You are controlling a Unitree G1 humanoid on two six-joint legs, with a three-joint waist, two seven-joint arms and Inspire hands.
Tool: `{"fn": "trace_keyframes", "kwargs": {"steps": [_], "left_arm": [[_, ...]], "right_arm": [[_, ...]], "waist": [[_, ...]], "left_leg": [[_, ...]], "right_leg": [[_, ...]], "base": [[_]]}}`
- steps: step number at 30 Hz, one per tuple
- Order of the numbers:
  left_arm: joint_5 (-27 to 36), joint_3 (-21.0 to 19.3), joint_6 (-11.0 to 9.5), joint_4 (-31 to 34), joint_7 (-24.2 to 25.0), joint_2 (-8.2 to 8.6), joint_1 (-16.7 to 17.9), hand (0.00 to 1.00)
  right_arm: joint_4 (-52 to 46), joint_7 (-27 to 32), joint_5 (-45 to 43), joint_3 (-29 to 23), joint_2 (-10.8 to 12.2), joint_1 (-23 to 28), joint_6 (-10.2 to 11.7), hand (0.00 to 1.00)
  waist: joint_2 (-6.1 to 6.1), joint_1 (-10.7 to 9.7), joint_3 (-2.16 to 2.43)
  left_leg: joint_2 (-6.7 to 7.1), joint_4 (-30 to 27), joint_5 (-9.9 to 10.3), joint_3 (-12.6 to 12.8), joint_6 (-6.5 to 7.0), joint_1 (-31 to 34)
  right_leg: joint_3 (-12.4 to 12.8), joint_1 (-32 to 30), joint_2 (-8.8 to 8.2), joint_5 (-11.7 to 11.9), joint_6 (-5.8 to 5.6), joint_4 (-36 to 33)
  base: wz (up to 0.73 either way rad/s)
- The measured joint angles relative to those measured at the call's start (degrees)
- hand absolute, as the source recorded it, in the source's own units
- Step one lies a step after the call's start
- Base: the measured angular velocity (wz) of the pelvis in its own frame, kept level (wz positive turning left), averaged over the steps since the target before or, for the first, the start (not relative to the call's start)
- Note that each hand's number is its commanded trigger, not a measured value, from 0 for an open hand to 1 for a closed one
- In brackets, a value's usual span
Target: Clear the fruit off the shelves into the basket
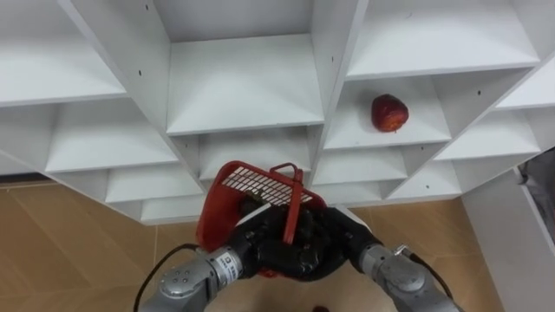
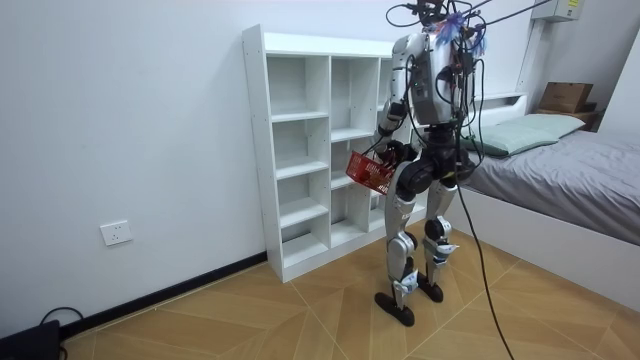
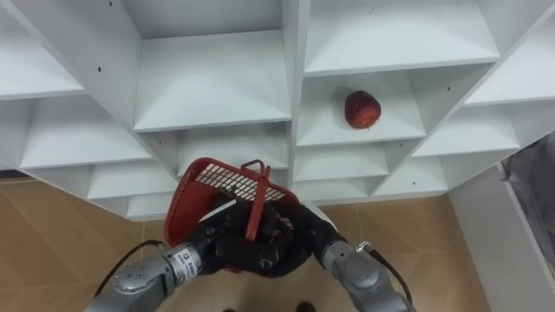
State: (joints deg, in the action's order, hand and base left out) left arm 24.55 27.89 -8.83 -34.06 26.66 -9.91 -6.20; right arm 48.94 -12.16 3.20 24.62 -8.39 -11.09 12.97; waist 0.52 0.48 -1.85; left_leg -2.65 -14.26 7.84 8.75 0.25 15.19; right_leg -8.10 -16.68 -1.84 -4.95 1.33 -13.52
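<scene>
Low in the frame's centre, the left hand (image 1: 264, 247) grips the near side of the red basket (image 1: 218, 217). The right hand (image 1: 336, 236) grips it beside the left, and the fingers of both appear curled on it. A red apple (image 1: 389, 113) lies on a white closet (image 1: 243, 87) shelf at upper right.

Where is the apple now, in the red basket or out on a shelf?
Out: the apple lies on a white closet shelf, up and right of the red basket.
</scene>
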Motion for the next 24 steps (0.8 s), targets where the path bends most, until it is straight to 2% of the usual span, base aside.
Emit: {"fn": "trace_keyframes", "kwargs": {"steps": [11, 15, 18, 22, 24], "left_arm": [[-0.53, -0.99, 0.01, 0.00, -0.05, -0.22, 0.31, 1.00], [-0.52, -1.31, 0.00, 1.44, -0.24, -1.54, 1.60, 1.00], [-0.52, -1.32, 0.00, 1.45, -0.61, -2.37, 1.74, 1.00], [-0.53, -2.15, -0.01, 1.45, -1.43, -2.66, 3.94, 1.00], [-0.57, -3.28, -0.11, 1.45, -1.57, -2.66, 5.13, 1.00]], "right_arm": [[-0.54, -1.78, -1.54, -0.17, -0.05, 0.14, 0.03, 0.00], [-2.73, -1.75, -1.46, -0.33, -0.53, 1.01, 0.01, 0.00], [-3.26, -1.67, -1.24, -0.38, -0.54, 1.55, 0.01, 0.00], [-6.06, -1.61, -1.25, -0.48, -0.65, 4.51, -0.15, 0.00], [-8.25, -1.71, -1.42, -0.61, -0.99, 5.28, -0.21, 0.00]], "waist": [[-0.34, 0.18, 0.18], [-0.47, 0.20, 0.26], [-0.91, 0.15, 0.56], [-1.55, 0.12, 1.10], [-1.54, 0.01, 1.11]], "left_leg": [[-0.06, 0.02, 0.00, -0.01, 0.00, -0.38], [-0.05, 0.00, 0.00, 0.00, -0.01, -0.75], [-0.05, 0.01, 0.01, 0.00, -0.02, -1.25], [-0.04, 1.38, 0.03, 0.29, -0.09, -4.13], [-0.04, 1.63, 0.00, 0.51, -0.14, -4.64]], "right_leg": [[0.07, 0.26, 0.04, 0.07, 0.05, -0.19], [0.08, 0.63, 0.07, 0.07, 0.04, -0.13], [-0.02, 1.27, 0.09, 0.07, 0.05, -0.01], [-0.01, 3.78, 0.22, -0.03, 0.01, 0.84], [0.09, 4.09, 0.21, -0.06, 0.03, 0.84]], "base": [[0.00], [0.00], [0.00], [-0.03], [-0.07]]}}
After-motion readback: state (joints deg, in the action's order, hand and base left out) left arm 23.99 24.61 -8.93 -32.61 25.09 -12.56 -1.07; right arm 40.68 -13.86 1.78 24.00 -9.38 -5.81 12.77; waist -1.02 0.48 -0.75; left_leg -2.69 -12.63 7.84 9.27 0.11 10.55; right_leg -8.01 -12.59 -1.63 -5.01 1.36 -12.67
